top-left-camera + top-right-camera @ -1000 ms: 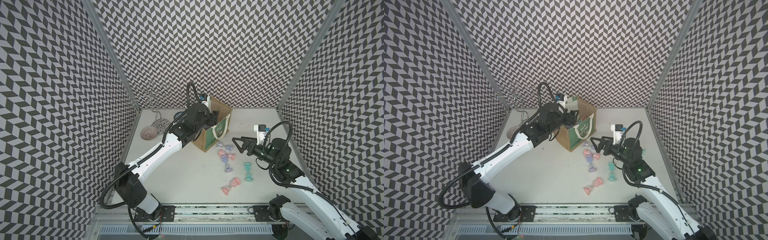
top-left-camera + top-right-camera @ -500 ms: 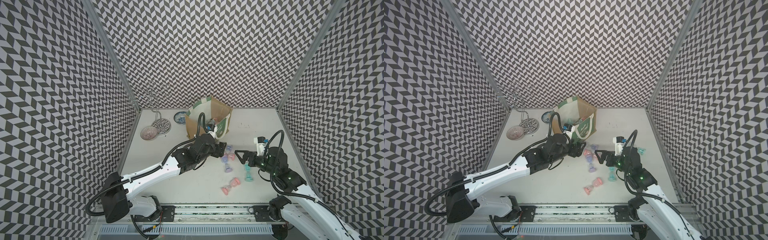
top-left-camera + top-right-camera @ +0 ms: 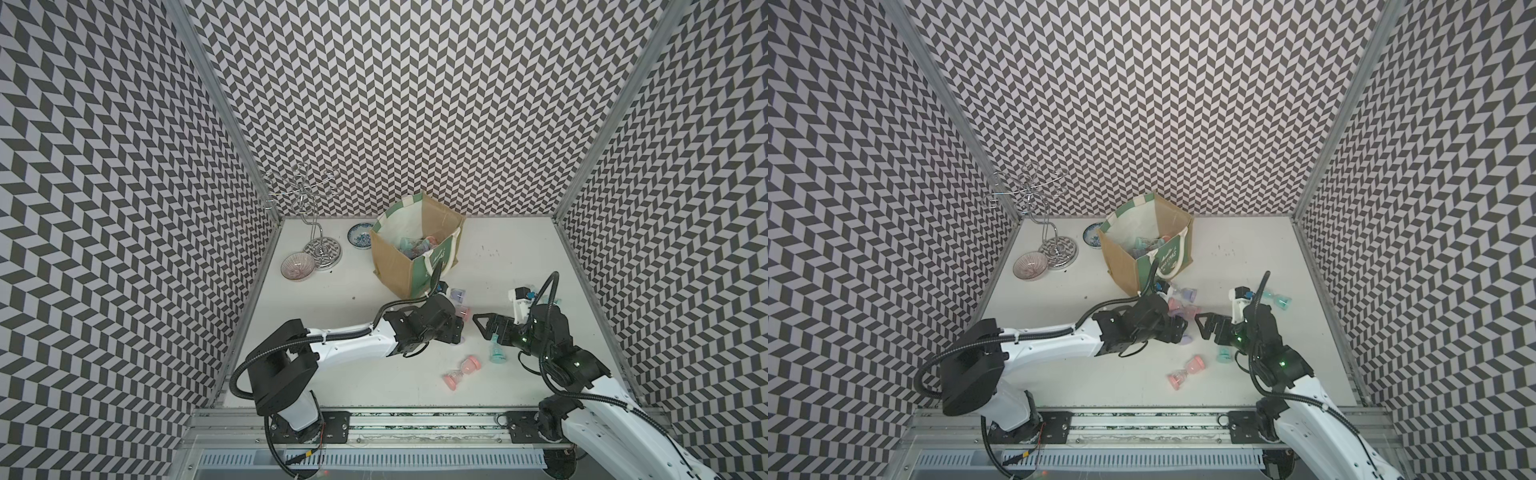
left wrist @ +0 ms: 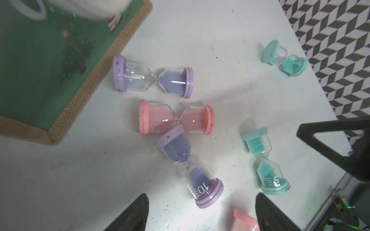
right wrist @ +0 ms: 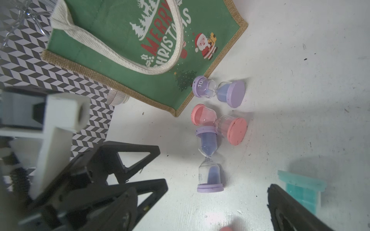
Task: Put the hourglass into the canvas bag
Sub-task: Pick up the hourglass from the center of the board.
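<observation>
Hourglass [image 4: 190, 166] beneath left gripper [image 4: 202, 194] (apart)

1. The canvas bag [image 3: 394, 266] had tan jute sides, a white lining and a green-and-white striped rim; its front panel [image 5: 112, 50] was green with red and white lettering.
2. The purple hourglass [image 4: 153, 77], the pink hourglass [image 4: 177, 120] and the teal hourglass [image 4: 265, 160] each had caps and sand of one colour around clear glass.
3. The walls [image 3: 415, 104] bore a dark grey and white chevron pattern.
4. The table [image 3: 332, 299] was white with dark specks.
5. The bowl [image 3: 297, 267] was pink with fine stripes; the dish [image 3: 360, 241] was blue and white.
</observation>
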